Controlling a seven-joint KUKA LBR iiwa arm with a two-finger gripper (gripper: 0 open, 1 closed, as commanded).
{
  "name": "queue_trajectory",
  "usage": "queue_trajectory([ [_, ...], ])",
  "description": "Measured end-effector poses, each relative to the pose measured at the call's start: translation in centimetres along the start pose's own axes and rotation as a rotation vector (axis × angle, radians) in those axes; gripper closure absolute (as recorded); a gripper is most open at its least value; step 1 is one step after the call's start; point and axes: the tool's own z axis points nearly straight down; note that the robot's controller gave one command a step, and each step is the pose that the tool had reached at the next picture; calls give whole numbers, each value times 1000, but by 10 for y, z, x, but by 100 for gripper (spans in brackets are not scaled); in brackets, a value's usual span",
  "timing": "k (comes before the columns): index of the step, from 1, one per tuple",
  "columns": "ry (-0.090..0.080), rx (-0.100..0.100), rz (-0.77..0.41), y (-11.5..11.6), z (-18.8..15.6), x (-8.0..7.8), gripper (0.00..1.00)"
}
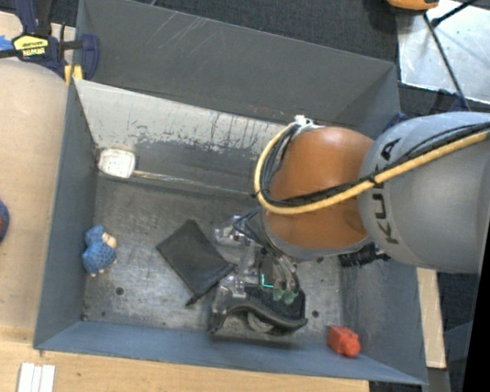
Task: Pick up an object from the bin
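Grey metal bin point(63, 253) was viewed from above, with the arm entering from the right. At the far-left corner of the floor lay a white rounded block point(116, 162), with a thin pale rod running right from it along the foot of the far wall. Near the left wall, closer to the near side, lay a small blue soft figure with a pale head point(99, 250), well apart from everything else. Toward the middle of the floor lay a dark grey flat square sheet point(189, 252), turned diamond-wise, with a thin black stick point(201, 296) at its near-right corner. Just right of the sheet, the gripper point(235, 308) was low at the near-middle of the floor, under the wrist's rounded orange cover point(316, 188) with a yellow cable looped around it. The gripper stood over a black curved object point(278, 323) lying close to the near wall. It could not be told whether that object was held, or whether the tool was wide or narrow, because the tool's own body hid it. To the right, by the near-right corner, lay a small red lumpy object point(344, 340), apart from the gripper.
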Motion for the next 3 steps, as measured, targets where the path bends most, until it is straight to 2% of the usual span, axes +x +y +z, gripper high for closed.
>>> queue_trajectory([
  [1, -10, -6, 115, -8, 65, 4, 0],
  [2, -27, -5, 117, -9, 60, -1, 100],
  [3, -16, -4, 312, -22, -98, -14, 100],
])
